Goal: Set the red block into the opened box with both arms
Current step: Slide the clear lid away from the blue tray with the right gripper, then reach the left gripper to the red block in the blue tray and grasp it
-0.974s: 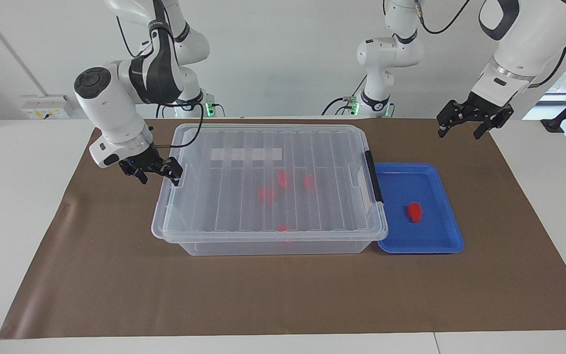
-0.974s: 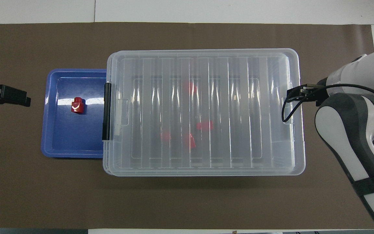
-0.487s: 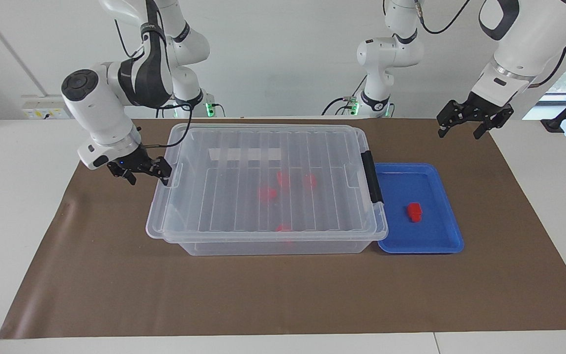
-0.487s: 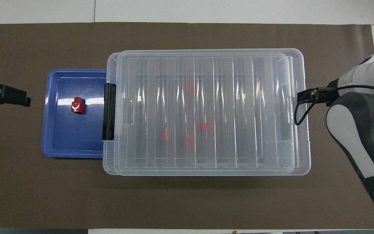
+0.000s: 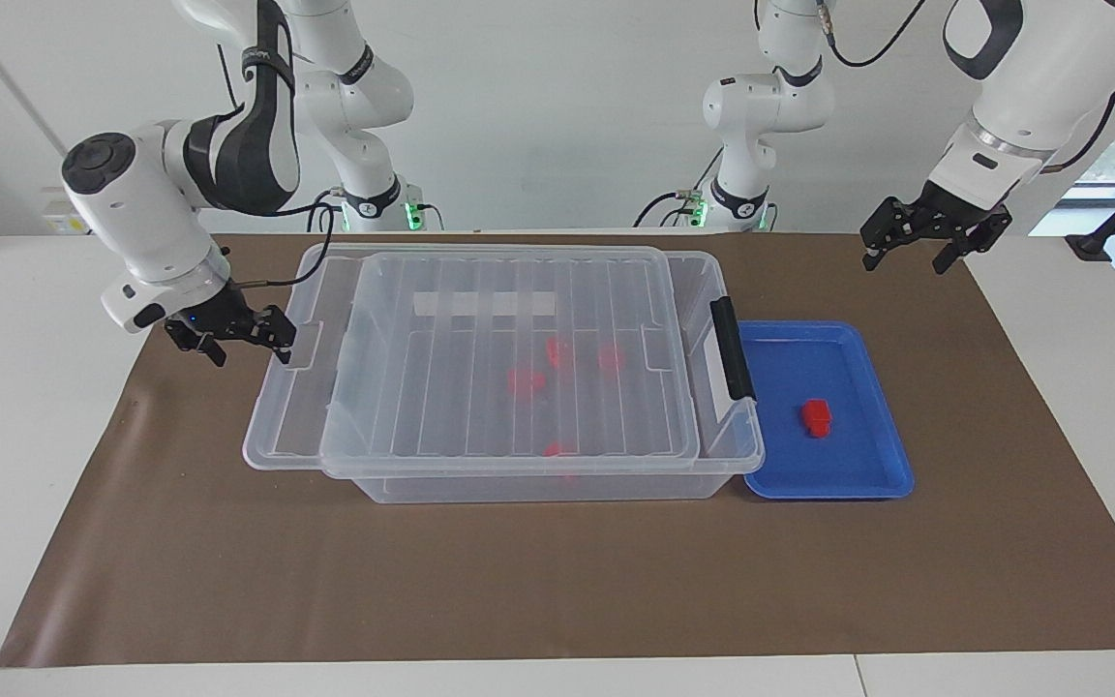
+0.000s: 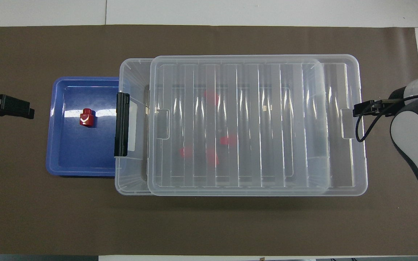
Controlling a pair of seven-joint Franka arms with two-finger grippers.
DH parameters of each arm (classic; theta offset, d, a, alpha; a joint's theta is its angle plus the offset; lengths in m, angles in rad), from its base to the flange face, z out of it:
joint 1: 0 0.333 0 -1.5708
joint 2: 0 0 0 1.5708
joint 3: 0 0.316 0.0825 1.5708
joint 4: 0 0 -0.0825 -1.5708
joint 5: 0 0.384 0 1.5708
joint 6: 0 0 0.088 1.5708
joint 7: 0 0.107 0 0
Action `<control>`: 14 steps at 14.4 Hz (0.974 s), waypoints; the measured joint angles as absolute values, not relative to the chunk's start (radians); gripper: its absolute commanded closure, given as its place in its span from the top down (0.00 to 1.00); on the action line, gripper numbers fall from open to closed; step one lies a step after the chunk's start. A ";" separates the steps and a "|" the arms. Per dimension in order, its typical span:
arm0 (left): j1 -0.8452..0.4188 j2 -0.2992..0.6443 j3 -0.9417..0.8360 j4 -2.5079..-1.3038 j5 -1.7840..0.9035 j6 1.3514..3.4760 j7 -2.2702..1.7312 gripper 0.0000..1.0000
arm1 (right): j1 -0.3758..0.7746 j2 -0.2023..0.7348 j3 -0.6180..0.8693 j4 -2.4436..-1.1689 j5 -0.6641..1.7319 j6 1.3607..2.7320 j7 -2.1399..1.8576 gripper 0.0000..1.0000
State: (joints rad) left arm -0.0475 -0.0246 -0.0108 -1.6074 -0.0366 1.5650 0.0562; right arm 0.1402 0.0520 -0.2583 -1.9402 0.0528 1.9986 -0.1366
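red block [image 5: 816, 416] in blue tray [image 6: 64, 159], apart from both jaws.

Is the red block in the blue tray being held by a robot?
No, the red block sits alone on the blue tray, and the left gripper hangs off to the side of the tray without touching it.

Red block [image 5: 816, 416], blue tray [image 5: 882, 460], clear ribbed lid [image 5: 480, 426]

The ribbed lid [image 5: 480, 358] covers most of the box [image 5: 538, 479], baring only a strip beside the latch [image 5: 730, 361].
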 measured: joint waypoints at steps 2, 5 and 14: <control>-0.048 -0.025 -0.011 -1.607 -0.037 1.565 0.056 1.00 | 0.119 0.052 -0.261 -1.940 0.052 2.002 -0.174 1.00; -0.048 -0.025 -0.011 -1.607 -0.037 1.565 0.056 1.00 | 0.110 0.052 -0.285 -1.940 0.052 2.009 -0.217 1.00; -0.048 -0.024 -0.013 -1.684 -0.037 1.727 0.062 1.00 | 0.112 0.051 -0.390 -1.939 0.051 2.021 -0.364 1.00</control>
